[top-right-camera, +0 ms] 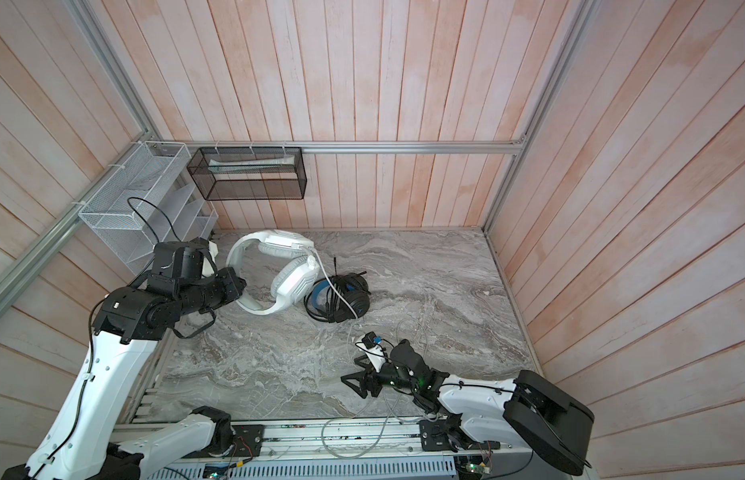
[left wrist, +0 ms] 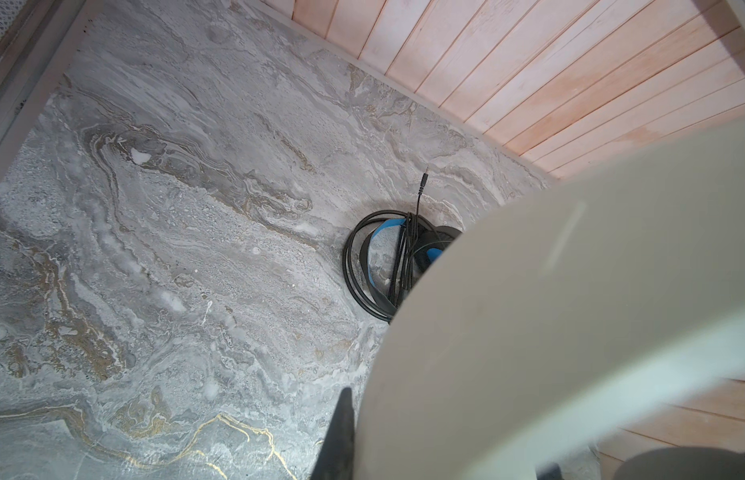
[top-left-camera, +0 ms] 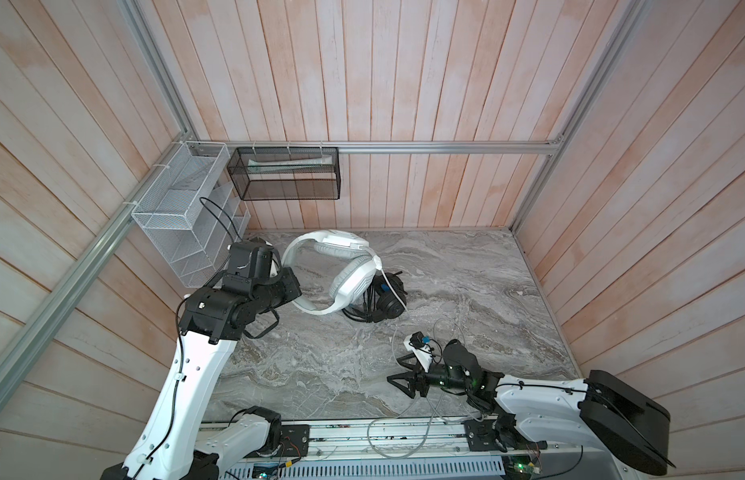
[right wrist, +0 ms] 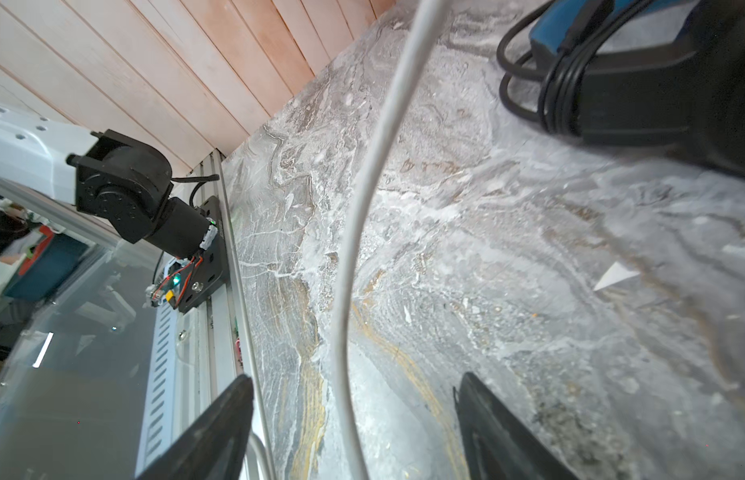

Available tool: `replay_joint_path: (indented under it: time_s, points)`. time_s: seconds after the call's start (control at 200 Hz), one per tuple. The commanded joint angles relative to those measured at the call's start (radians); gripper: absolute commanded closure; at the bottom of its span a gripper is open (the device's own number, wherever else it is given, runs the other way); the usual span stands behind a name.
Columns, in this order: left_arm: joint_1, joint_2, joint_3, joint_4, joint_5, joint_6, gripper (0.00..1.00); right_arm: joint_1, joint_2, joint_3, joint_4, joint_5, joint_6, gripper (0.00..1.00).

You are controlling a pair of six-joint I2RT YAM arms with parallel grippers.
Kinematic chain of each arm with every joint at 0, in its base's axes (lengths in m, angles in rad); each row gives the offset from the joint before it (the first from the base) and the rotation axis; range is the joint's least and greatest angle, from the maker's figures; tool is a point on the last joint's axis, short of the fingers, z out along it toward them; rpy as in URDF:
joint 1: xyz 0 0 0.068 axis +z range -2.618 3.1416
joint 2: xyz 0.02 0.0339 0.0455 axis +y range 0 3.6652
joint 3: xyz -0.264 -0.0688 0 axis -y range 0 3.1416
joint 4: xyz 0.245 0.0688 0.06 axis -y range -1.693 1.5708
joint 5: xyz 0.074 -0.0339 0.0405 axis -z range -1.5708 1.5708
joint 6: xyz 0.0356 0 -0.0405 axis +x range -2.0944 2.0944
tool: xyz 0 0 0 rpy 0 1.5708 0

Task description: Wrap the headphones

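Right gripper (right wrist: pixel 356 378) is hanging open over the marble tabletop (top-left-camera: pixel 466 291), grey cable (right wrist: pixel 362 208) passing loose between its jaws. Left gripper (top-left-camera: pixel 291 286) is clamping white-grey headset (top-left-camera: pixel 350 278) by its band, back left; black headset (top-left-camera: pixel 389 305) is lying just beside it.

Robot lab test cell: aluminium frame (top-left-camera: pixel 404 147), plank walls (top-left-camera: pixel 404 62), marble-print tabletop (top-left-camera: pixel 466 291), wall-hung white wire basket (top-left-camera: pixel 171 208).

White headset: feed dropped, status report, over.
Left gripper shut on white headset band. Right gripper open, grey cable between jaws. Wrapped black headset lies under that cable.
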Motion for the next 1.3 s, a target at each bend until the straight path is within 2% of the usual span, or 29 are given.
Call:
replay_joint_path:
  time_s: [0.0, 0.02, 0.04, 0.075, 0.165, 0.315, 0.425, 0.63, 0.855, 0.94, 1.065, 1.13, 1.29]
  points:
    - [0.006, -0.002, 0.009, 0.079, -0.013, 0.009, 1.0, 0.023, 0.022, 0.04, 0.028, 0.028, -0.013, 0.5]
    - [0.006, -0.003, 0.005, 0.08, -0.019, 0.014, 1.0, 0.028, 0.017, 0.048, 0.007, 0.038, -0.015, 0.57]
    - [0.006, -0.002, 0.001, 0.081, -0.029, 0.02, 1.0, 0.033, 0.01, 0.055, -0.013, 0.052, -0.016, 0.69]
    - [0.006, -0.002, -0.008, 0.082, -0.051, 0.035, 1.0, 0.039, -0.013, 0.073, -0.073, 0.085, -0.022, 0.85]
    - [0.006, -0.001, -0.04, 0.079, -0.15, 0.081, 1.0, 0.058, -0.1, 0.125, -0.208, 0.128, -0.047, 1.0]
    - [0.004, -0.011, -0.141, 0.115, -0.277, 0.163, 1.0, 0.09, -0.278, 0.271, -0.542, 0.156, -0.112, 1.0]
    - [-0.024, -0.018, -0.214, 0.154, -0.349, 0.2, 1.0, 0.094, -0.329, 0.392, -0.688, 0.134, -0.126, 1.0]
    - [-0.203, 0.026, -0.265, 0.149, -0.613, 0.226, 1.0, 0.111, -0.236, 0.752, -1.063, 0.069, -0.236, 1.0]
    - [-0.243, 0.041, -0.284, 0.147, -0.723, 0.252, 1.0, 0.118, -0.096, 1.166, -1.522, -0.012, -0.433, 1.0]
    - [-0.243, 0.034, -0.288, 0.152, -0.71, 0.265, 1.0, 0.139, -0.101, 1.21, -1.553, 0.024, -0.447, 1.0]
    - [-0.276, 0.02, -0.315, 0.179, -0.68, 0.304, 1.0, 0.145, -0.078, 1.3, -1.579, 0.149, -0.458, 1.0]
    - [-0.35, 0.01, -0.345, 0.2, -0.701, 0.343, 1.0, 0.144, -0.052, 1.346, -1.58, 0.199, -0.467, 1.0]
    - [-0.561, -0.004, -0.423, 0.255, -0.864, 0.423, 1.0, 0.145, 0.041, 1.48, -1.589, 0.249, -0.497, 1.0]
